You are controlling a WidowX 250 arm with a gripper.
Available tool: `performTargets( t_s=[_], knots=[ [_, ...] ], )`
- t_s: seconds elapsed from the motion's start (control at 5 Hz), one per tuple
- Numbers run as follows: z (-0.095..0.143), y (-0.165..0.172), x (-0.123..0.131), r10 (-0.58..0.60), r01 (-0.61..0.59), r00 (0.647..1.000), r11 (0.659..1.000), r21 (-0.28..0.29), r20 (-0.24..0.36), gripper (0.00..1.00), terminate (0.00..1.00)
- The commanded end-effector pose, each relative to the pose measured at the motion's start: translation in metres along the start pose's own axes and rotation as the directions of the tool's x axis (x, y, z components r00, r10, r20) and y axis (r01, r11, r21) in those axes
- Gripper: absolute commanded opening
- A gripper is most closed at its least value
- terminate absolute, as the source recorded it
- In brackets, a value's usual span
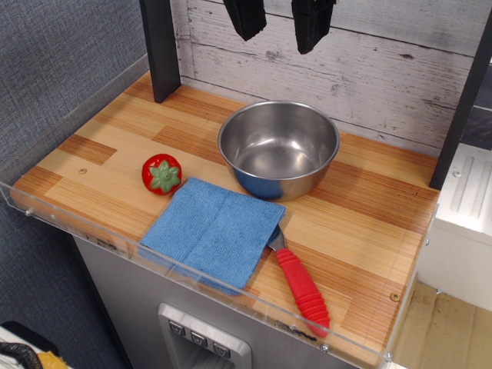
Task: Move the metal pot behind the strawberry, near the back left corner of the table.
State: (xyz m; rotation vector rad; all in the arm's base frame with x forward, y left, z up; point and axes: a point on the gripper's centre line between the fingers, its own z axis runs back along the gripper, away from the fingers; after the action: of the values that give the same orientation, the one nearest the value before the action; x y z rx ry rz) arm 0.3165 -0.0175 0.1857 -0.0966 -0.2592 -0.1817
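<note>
The metal pot [278,148] stands upright and empty on the striped wooden table [108,131], near its middle toward the back. The red strawberry [161,174] with its green cap lies to the pot's left, nearer the front. My gripper [278,21] hangs at the top of the view, high above the pot's back rim. Its two black fingers [245,17] are spread apart with nothing between them.
A blue cloth [213,231] lies flat in front of the pot. A utensil with a red ribbed handle [303,290] sticks out from under its right edge. A dark post [160,48] stands at the back left corner. A clear acrylic rim [200,277] edges the table's front.
</note>
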Motion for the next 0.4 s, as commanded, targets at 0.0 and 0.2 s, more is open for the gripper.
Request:
performTargets(
  t_s=[0.0,0.2],
  knots=[
    [0.0,0.0,0.0,0.0,0.0,1.0,1.0,0.0,0.0,1.0,0.0],
    [-0.0019,0.0082,0.0017,0.032,-0.032,0.999,0.999,0.003,0.0,1.0,0.0]
  ],
)
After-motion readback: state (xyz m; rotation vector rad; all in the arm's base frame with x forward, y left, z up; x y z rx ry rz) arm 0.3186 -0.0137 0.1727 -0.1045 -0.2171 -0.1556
